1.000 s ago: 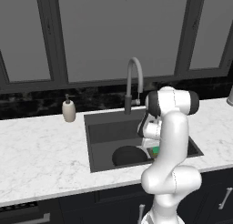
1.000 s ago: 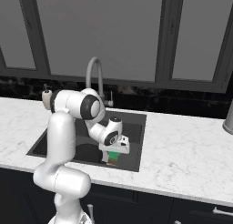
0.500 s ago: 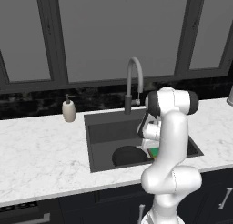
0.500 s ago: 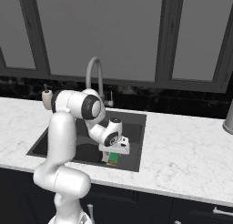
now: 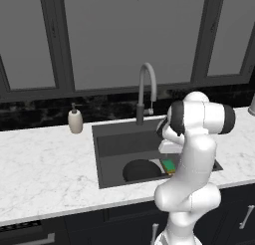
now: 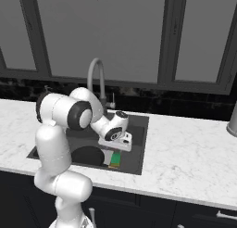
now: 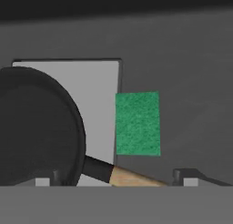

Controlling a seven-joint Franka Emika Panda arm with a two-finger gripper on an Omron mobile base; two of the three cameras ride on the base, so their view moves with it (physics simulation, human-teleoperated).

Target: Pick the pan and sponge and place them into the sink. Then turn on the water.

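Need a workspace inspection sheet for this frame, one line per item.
Surface: white marble counter, bare around the basin.
Job's things: round matte black pan and green rectangular sponge both lie in the dark grey sink; sponge beside the pan's wooden handle; no water from the arched grey faucet.
Clutter: beige soap dispenser bottle on the counter.
Grippers: pincer open over the sponge, holding nothing.
Cables: nothing seen.
Surroundings: dark-framed windows, black backsplash.

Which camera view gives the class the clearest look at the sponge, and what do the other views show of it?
The hand view: the sponge lies flat with its whole green face visible, beside the pan in the sink. Both base views show the sponge small but nearly whole.
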